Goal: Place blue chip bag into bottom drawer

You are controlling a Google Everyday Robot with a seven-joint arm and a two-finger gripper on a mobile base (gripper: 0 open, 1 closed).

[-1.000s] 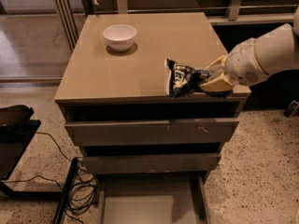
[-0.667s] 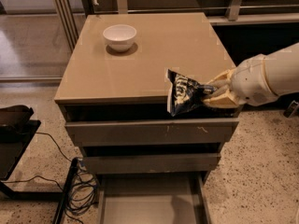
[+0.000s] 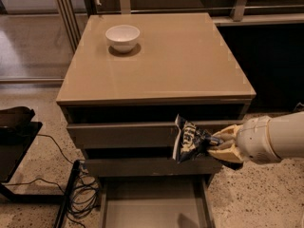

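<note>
The blue chip bag (image 3: pixel 190 140) is a crinkly navy bag with white lettering, hanging in the air in front of the two grey-fronted drawers. My gripper (image 3: pixel 219 147) comes in from the right on a white arm and is shut on the bag's right edge. The bottom drawer (image 3: pixel 152 204) is pulled open below, a shallow tray with a bare grey floor. The bag hangs above the drawer's right half, well clear of its floor.
A white bowl (image 3: pixel 122 36) stands at the back left of the taupe cabinet top (image 3: pixel 190 65). Black cables (image 3: pixel 80 194) and a dark stand (image 3: pixel 14 137) lie on the speckled floor to the left. A dark wall stands to the right.
My gripper has carried the bag off the cabinet top's front right edge and down, to the level of the two upper drawer fronts.
</note>
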